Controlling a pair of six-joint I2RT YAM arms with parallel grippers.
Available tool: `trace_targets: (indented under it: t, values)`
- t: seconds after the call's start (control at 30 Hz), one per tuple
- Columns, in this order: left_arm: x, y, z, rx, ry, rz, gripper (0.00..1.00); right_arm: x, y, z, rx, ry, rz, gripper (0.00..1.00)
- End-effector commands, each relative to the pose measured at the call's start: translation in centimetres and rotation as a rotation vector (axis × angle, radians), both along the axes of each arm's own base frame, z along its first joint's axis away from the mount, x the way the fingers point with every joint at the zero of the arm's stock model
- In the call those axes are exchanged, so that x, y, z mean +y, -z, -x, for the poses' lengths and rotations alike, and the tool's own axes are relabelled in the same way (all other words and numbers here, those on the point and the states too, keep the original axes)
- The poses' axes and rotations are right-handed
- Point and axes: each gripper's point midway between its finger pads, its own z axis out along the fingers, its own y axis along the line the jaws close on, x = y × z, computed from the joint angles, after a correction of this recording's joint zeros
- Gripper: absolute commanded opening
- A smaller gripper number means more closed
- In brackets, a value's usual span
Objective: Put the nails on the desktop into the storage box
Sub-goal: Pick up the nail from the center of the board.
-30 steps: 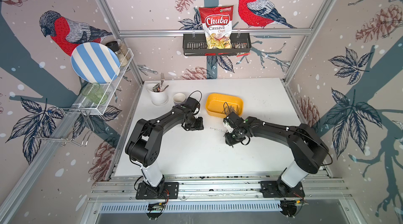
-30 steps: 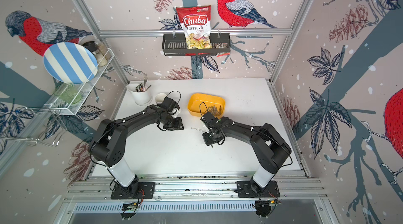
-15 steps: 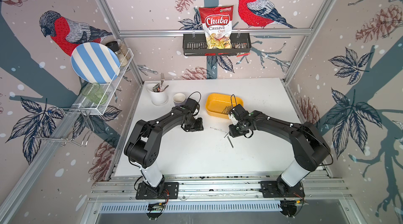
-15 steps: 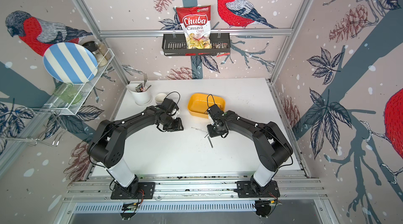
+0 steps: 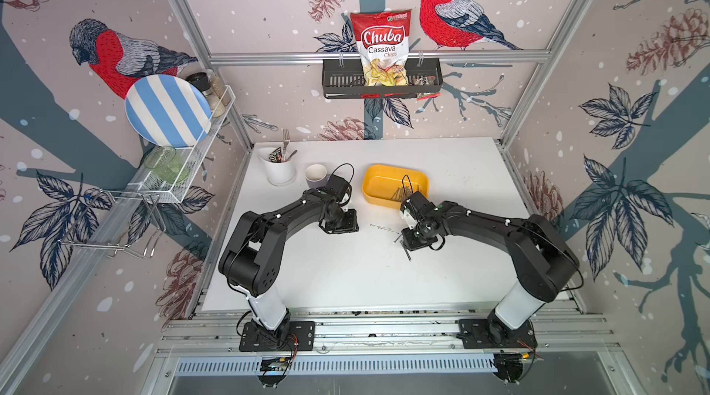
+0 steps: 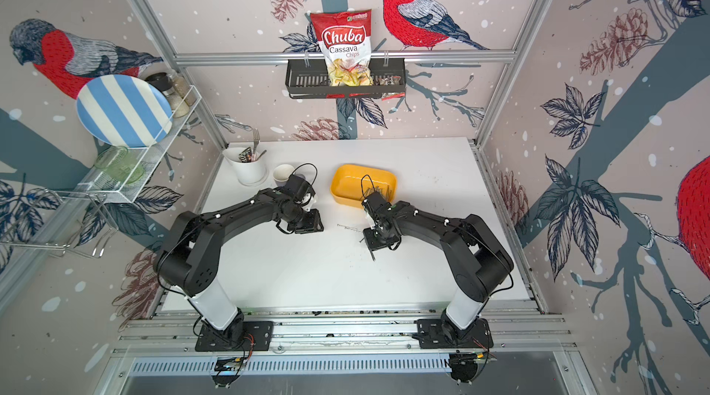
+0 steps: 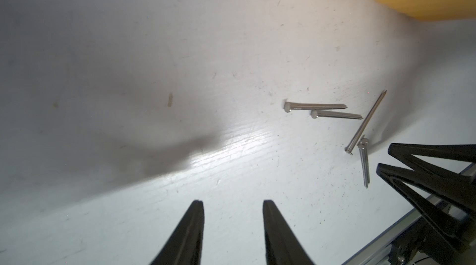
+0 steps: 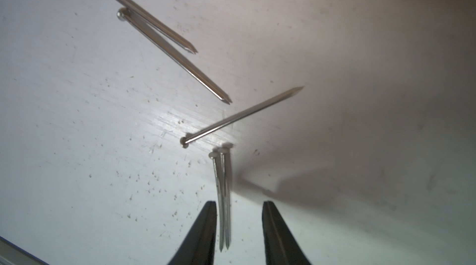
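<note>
The only writing that reads plainly is on the red and white bag [image 5: 382, 47] standing in the black slotted basket [image 5: 338, 78] on the back wall: "Chuba" in large white letters, "Cassava Chips" beneath it. A small green logo at the top of the bag is too small to read. A dark packet [image 5: 275, 154] in the white utensil holder [image 5: 280, 172] carries print that cannot be made out.

The right hand [image 8: 238, 201] has its fingers apart. Two nails [image 8: 223, 194] lie side by side on the white desk [image 5: 345, 277] in the gap between the fingertips, heads pointing away from the hand. They sit close against one finger, and whether they touch it cannot be told. Just past their heads a third nail [image 8: 242, 115] lies slanted. Farther out from the hand are two more [image 8: 175, 57], close together and nearly parallel.

The left hand [image 7: 231, 201] also has its fingers apart, with nothing between them, over bare desk. Ahead of it and off to the side of the right hand, the same loose nails show in the left wrist view, with the right hand's black fingers [image 7: 425, 173] just beside them.

In both top views the yellow storage box [image 5: 378, 183] stands on the desk just beyond the right hand, on the side away from the arm bases. It holds a heap of nails [image 5: 401, 193]. The loose nails lie between the two hands.
</note>
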Motion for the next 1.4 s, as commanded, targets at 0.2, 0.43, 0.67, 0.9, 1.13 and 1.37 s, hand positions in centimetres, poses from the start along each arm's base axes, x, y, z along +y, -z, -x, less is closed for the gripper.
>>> trace_targets:
  t: [0.2, 0.43, 0.67, 0.9, 1.13, 1.37]
  values:
    - [0.2, 0.0, 0.3, -0.001, 0.009, -0.008, 0.41, 0.1, 1.1, -0.5, -0.001, -0.002, 0.034, 0.31]
    - [0.3, 0.2, 0.2, 0.001, 0.013, -0.019, 0.41, 0.0, 1.8, -0.6, 0.007, -0.006, 0.055, 0.28]
    - [0.1, 0.6, 0.0, 0.01, 0.017, -0.022, 0.41, -0.6, 2.4, -0.2, 0.023, -0.006, 0.067, 0.28]
    - [-0.1, 0.8, -0.2, 0.018, 0.024, -0.019, 0.41, 0.7, 0.0, -0.5, -0.018, -0.027, -0.034, 0.32]
    - [-0.3, 0.9, -0.3, 0.024, 0.031, -0.015, 0.41, -0.3, 0.2, -0.3, -0.007, 0.005, -0.039, 0.32]
    - [-0.1, 0.9, -0.1, 0.025, 0.031, -0.019, 0.41, -0.2, 0.8, -0.2, -0.001, 0.0, -0.01, 0.32]
